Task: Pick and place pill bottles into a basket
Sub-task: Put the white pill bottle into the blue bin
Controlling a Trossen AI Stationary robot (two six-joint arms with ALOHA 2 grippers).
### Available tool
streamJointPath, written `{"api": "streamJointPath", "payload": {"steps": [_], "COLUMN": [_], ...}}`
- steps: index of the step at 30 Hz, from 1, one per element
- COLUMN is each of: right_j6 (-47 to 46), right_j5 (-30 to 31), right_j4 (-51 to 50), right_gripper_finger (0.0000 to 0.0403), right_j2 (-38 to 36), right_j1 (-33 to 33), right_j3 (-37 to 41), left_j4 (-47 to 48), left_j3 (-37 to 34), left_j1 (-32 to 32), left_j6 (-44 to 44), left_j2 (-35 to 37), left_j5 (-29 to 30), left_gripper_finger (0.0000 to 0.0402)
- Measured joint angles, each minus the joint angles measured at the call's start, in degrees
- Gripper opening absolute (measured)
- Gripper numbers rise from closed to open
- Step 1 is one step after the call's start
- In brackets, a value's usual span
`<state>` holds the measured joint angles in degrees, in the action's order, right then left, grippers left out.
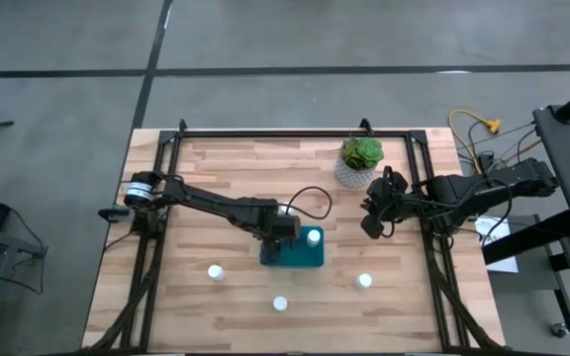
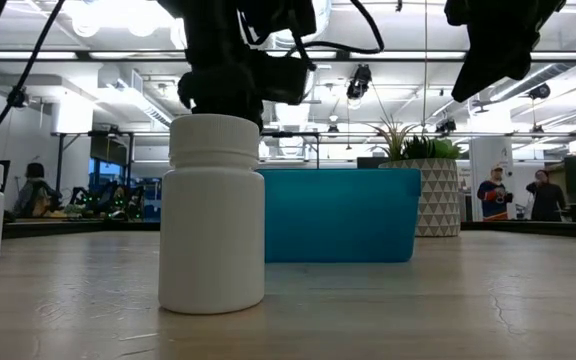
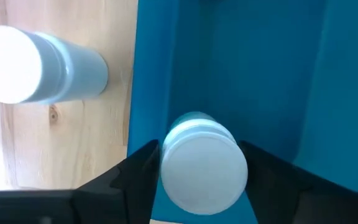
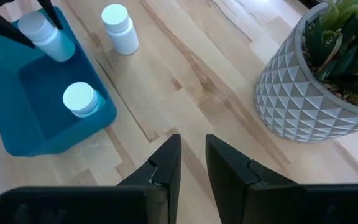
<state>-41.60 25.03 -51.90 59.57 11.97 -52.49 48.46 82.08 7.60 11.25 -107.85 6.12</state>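
The teal basket (image 1: 300, 261) stands on the wooden table at the middle. One white pill bottle (image 1: 313, 236) stands upright in its right end and also shows in the right wrist view (image 4: 79, 99). My left gripper (image 1: 280, 232) is over the basket's left end, shut on another pill bottle (image 3: 204, 168). Three more bottles stand upright on the table at the near left (image 1: 216, 271), near the front edge (image 1: 280, 303) and at the near right (image 1: 364, 281). My right gripper (image 1: 374, 223) hovers right of the basket, its fingers nearly together and empty. My left gripper pinches the bottle at its cap end (image 3: 166, 168) between its two fingers, one on each side. The fingers come from above, pointing down. The bottle sits roughly upright over the basket's floor (image 3: 260, 74); whether its bottom rests there, I cannot tell.
A white patterned pot with a green plant (image 1: 359, 163) stands at the far right, close behind my right gripper. In the low view the nearest bottle (image 2: 213, 215) stands in front of the basket (image 2: 348, 215). Bare wood lies left of the basket, and another white bottle stands just behind it.
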Motion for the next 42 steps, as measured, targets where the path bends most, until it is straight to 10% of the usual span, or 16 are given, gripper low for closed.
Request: {"api": "streamJointPath", "payload": {"steps": [24, 42], "right_j6": [0.04, 2.39], "right_j5": [-0.40, -1.07], "right_j4": [-0.02, -0.01], "right_gripper_finger": [0.0068, 0.0068], "right_j2": [-0.02, -0.02], "right_j1": [-0.01, -0.01], "right_j3": [0.00, 0.00], "left_j4": [-1.19, -6.17], "left_j3": [2.35, 2.33], "left_j1": [-0.41, -0.46], "left_j6": [0.20, 10.88], "left_j2": [2.28, 21.38], "left_j5": [-1.55, -6.08], "left_gripper_finger": [0.0221, 0.0221]}}
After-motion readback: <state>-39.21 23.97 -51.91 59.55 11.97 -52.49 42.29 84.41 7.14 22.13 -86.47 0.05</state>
